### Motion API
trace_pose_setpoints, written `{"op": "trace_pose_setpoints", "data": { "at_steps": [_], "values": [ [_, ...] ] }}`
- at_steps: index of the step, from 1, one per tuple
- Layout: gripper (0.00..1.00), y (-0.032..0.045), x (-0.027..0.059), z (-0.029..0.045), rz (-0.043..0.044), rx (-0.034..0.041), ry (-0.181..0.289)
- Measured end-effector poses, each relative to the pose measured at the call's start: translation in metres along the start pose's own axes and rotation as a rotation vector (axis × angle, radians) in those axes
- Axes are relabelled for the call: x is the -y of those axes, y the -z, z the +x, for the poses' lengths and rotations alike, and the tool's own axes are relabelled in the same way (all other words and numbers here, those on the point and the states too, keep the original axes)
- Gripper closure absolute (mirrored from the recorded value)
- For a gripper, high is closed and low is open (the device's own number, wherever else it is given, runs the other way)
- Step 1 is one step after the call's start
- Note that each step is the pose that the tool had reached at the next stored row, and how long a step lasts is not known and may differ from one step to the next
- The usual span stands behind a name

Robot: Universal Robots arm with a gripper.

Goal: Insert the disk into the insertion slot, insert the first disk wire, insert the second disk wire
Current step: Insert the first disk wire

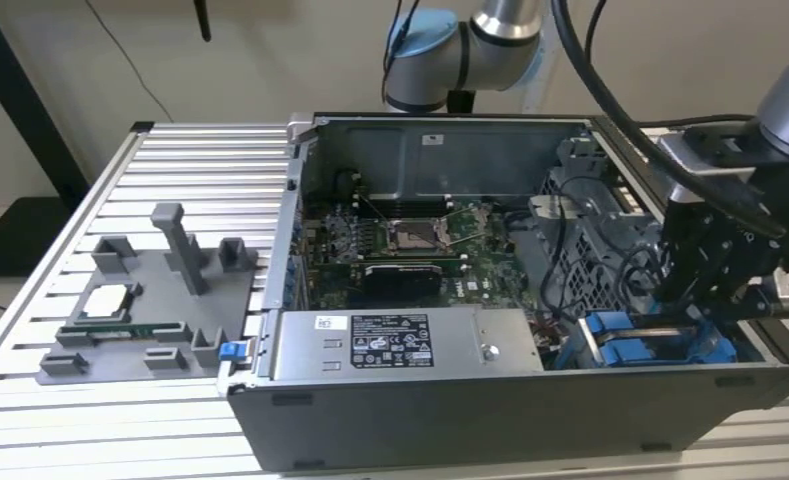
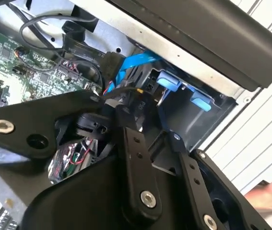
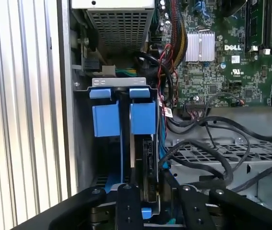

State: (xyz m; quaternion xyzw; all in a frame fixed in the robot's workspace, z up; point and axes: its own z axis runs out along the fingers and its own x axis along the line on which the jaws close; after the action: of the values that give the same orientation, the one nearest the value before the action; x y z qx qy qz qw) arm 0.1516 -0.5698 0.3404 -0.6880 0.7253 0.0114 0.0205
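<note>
The disk sits inside the insertion slot [image 3: 119,82] at the case's front corner on the exterior view's right. Its blue carrier [image 1: 634,350] shows two blue tabs [image 3: 143,117] at the slot's mouth. My gripper [image 1: 694,300] reaches down into the case right behind the carrier. It is open beside the black connector of a disk wire [image 3: 148,160], sitting against the disk's back edge, with thin coloured wires [image 2: 108,88] leading off it. A flat blue disk wire [image 2: 133,62] runs beside the connector along the carrier [image 3: 121,158].
The silver power-supply box [image 1: 394,345] lies along the case's front wall and the green motherboard [image 1: 394,250] behind it. Loose black cables [image 3: 207,143] cross the metal cage beside my gripper. A grey fixture [image 1: 141,300] with small parts stands on the slatted table [image 1: 47,400].
</note>
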Motion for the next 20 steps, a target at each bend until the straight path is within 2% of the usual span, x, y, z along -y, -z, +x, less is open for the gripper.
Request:
{"op": "trace_pose_setpoints", "data": {
  "at_steps": [5, 11, 15, 20],
  "values": [
    [0.0, 0.0178, 0.0002, -0.0008, 0.0, 0.0002, 0.0],
    [0.0, 0.0338, 0.0003, -0.0021, 0.0001, 0.0002, 0.0],
    [0.0, 0.0373, 0.0016, -0.0051, 0.0002, 0.0004, 0.0],
    [0.0, 0.0388, 0.0075, -0.0117, 0.0005, 0.0003, 0.0]
  ]
}}
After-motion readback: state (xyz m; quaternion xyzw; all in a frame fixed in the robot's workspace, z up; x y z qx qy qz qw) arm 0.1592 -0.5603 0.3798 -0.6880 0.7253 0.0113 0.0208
